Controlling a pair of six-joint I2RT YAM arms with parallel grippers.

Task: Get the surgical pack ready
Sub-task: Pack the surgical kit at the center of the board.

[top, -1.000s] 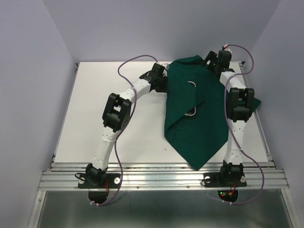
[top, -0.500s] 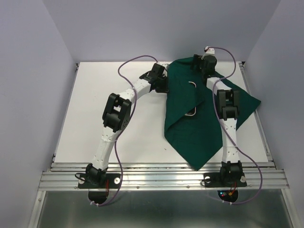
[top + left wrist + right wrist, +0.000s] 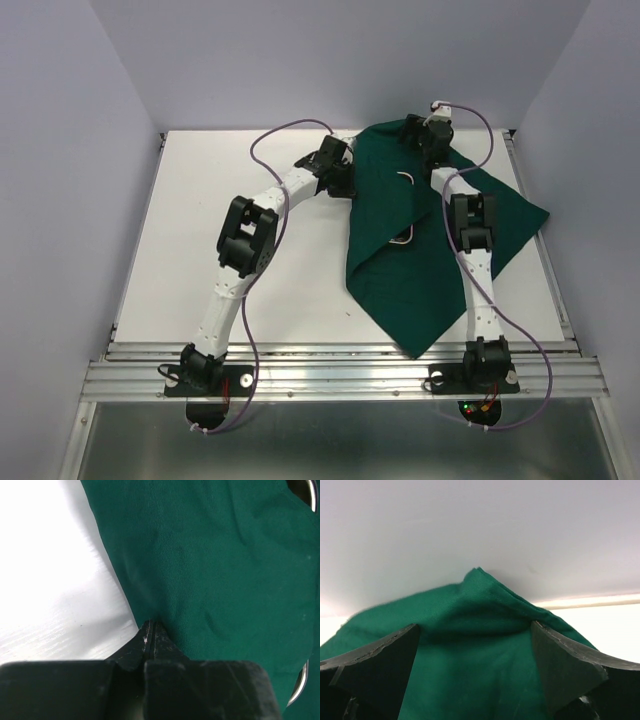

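The dark green drape [image 3: 410, 270] lies folded on the right half of the table. Two curved bits of the steel tray's rim [image 3: 404, 238] peek out from its fold; the rim also shows in the left wrist view [image 3: 301, 682]. My left gripper [image 3: 346, 187] is shut at the drape's left edge [image 3: 225, 570], its tips [image 3: 150, 625] pinched on the cloth there. My right gripper [image 3: 420, 132] is open at the drape's far corner, and that corner [image 3: 475, 655] lies between its spread fingers [image 3: 475, 626]. The forceps, gauze pads and packet are hidden.
The white table [image 3: 230, 200] has a raised rail along its right edge [image 3: 545, 250] and a metal frame at the front [image 3: 340, 375]. The back wall [image 3: 480, 530] rises close behind the right gripper. Purple cables loop over both arms.
My right arm has swung left from the table's far right side to the drape's far corner. The left arm and the drape have not visibly moved.
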